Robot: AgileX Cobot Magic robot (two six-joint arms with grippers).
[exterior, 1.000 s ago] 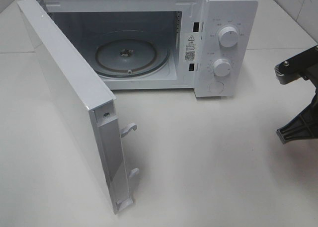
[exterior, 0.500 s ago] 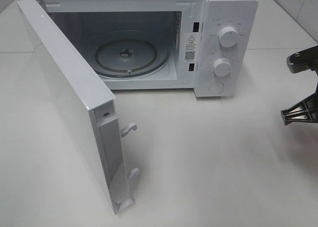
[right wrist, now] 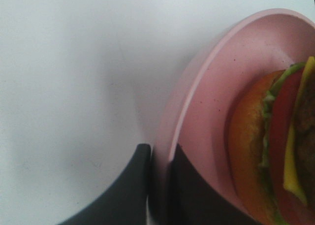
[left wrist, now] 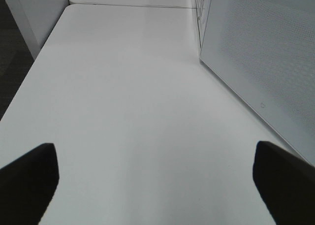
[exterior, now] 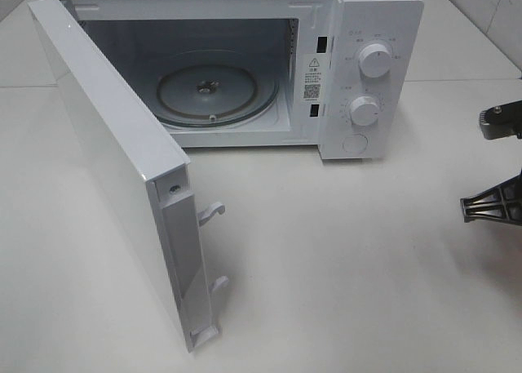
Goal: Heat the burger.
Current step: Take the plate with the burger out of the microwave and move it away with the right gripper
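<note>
My right pincer (right wrist: 158,158) clamps the rim of the pink plate (right wrist: 206,87), the burger (right wrist: 275,151) riding on it beside the open microwave (exterior: 245,63); my left pincer (left wrist: 157,180) gapes empty. The burger's layers stack upward; likely light, soft, topple-prone, so the stiff rim is my hold

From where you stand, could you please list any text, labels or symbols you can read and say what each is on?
Nothing can be read word for word.
Warning sticker on the microwave front frame: a triangle sign, print and a square code, all too small to read.
Markings around the upper dial and lower dial: too small and faint to read.
Pink plate and burger: no text.
</note>
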